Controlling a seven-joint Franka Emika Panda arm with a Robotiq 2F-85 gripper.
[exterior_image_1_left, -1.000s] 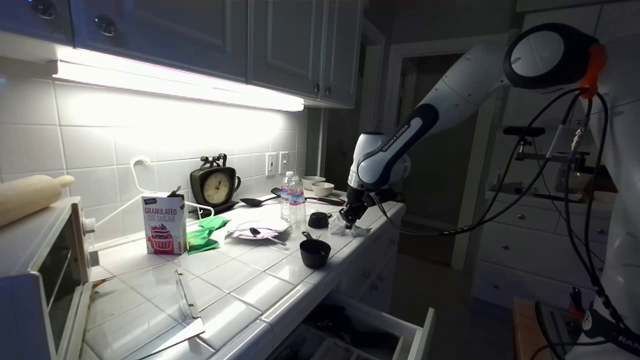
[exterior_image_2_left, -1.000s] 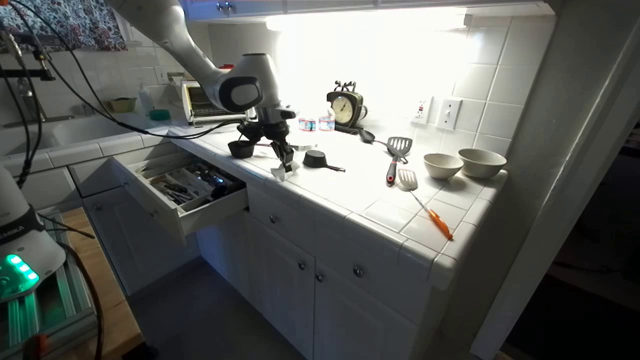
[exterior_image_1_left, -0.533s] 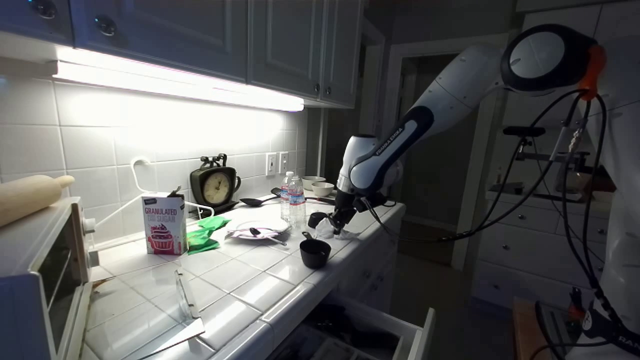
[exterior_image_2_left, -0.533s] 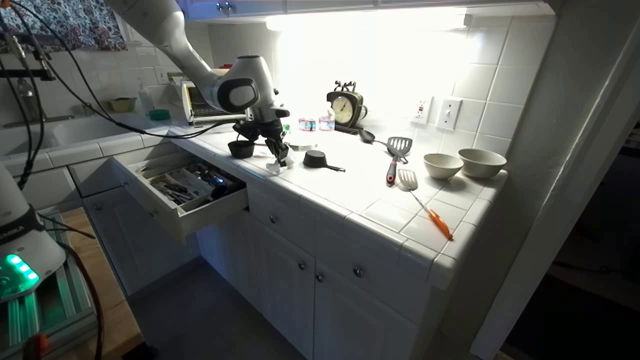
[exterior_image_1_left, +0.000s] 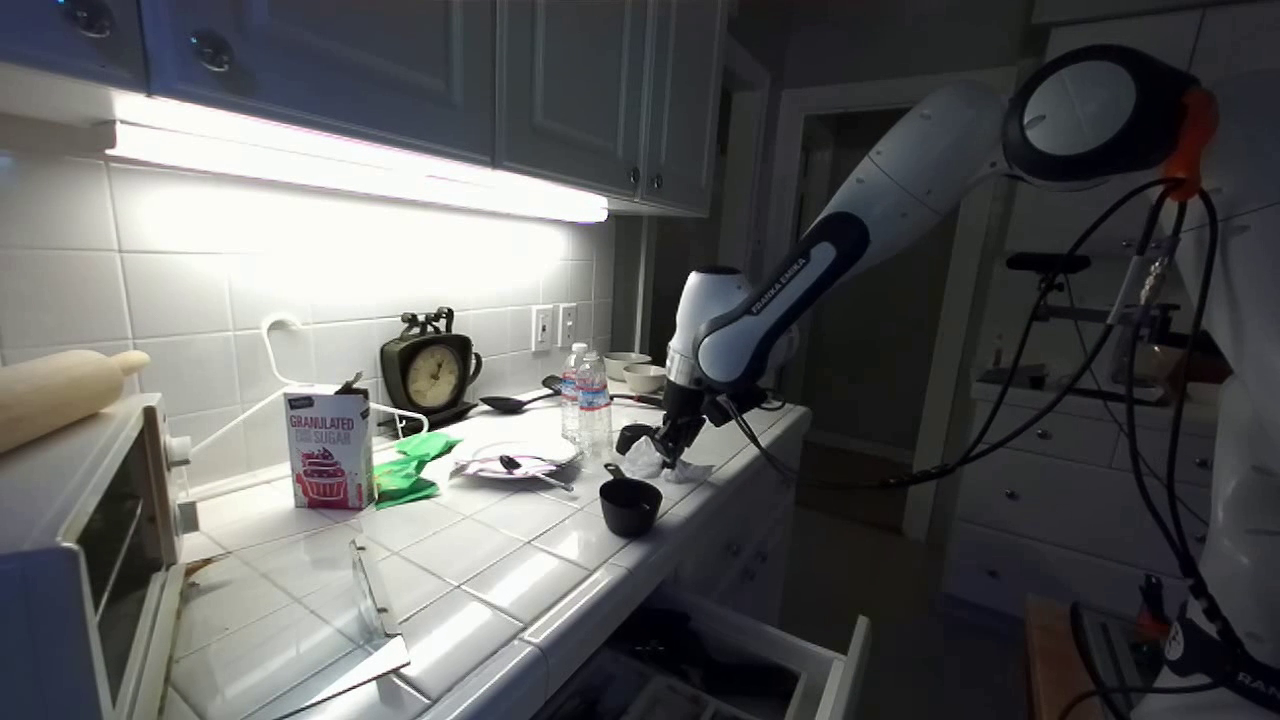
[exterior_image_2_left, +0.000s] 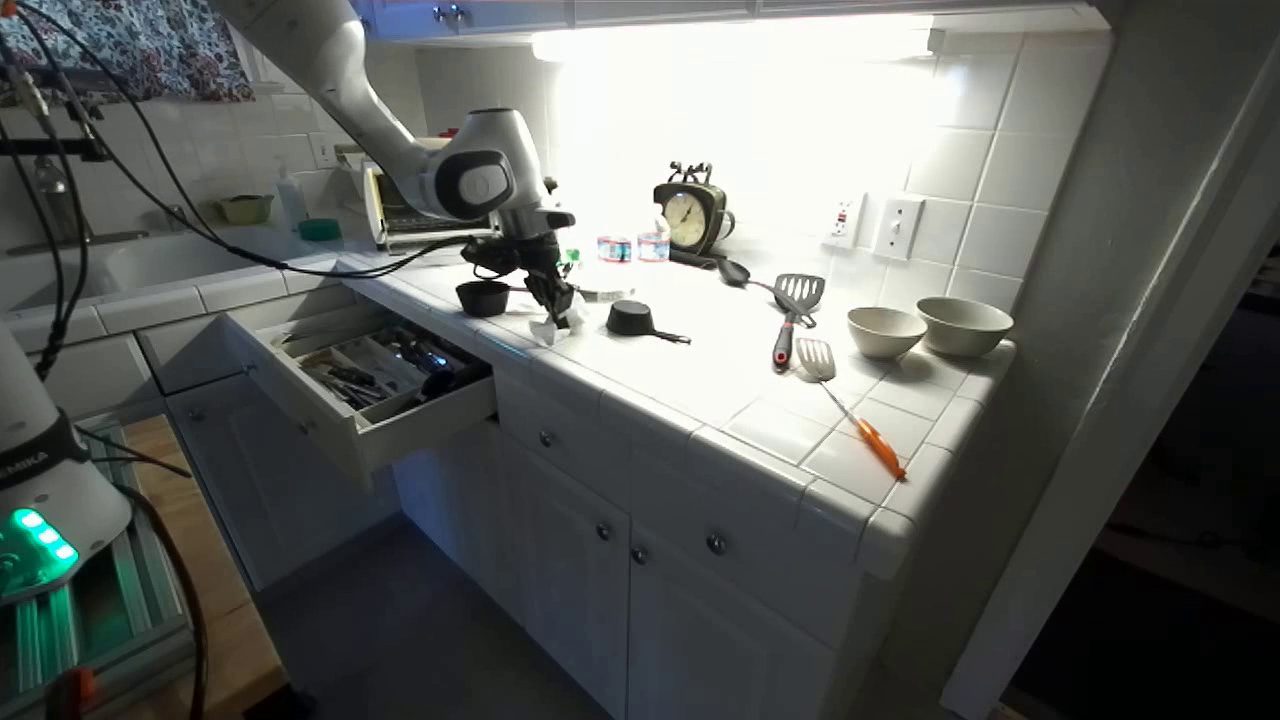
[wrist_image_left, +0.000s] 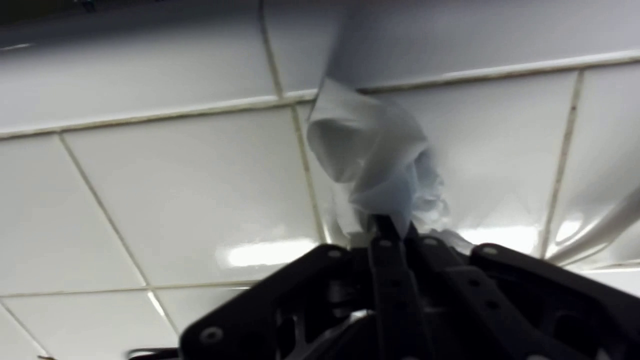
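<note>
gripper (wrist_image_left: 397, 227): clenched on the crumpled white sheet (wrist_image_left: 372, 145), tilted downward
crumpled white sheet: between the fingertips, bunched loosely near the front edge of the counter (exterior_image_2_left: 760, 430)
upturned black pot (exterior_image_2_left: 628, 318): just beside the gripper, handle pointing away
upright black pot (exterior_image_1_left: 630, 518): near the gripper, on its opposite side
plate (exterior_image_1_left: 470, 464): farther off, a spoon (exterior_image_1_left: 510, 463) resting on it
water bottles (exterior_image_1_left: 595, 410): two, standing side by side
sugar box (exterior_image_1_left: 330, 450): upright, just beside a green packet (exterior_image_1_left: 405, 478)
clock (exterior_image_1_left: 435, 375): at the back, by the tiled wall (exterior_image_1_left: 60, 290)
</note>
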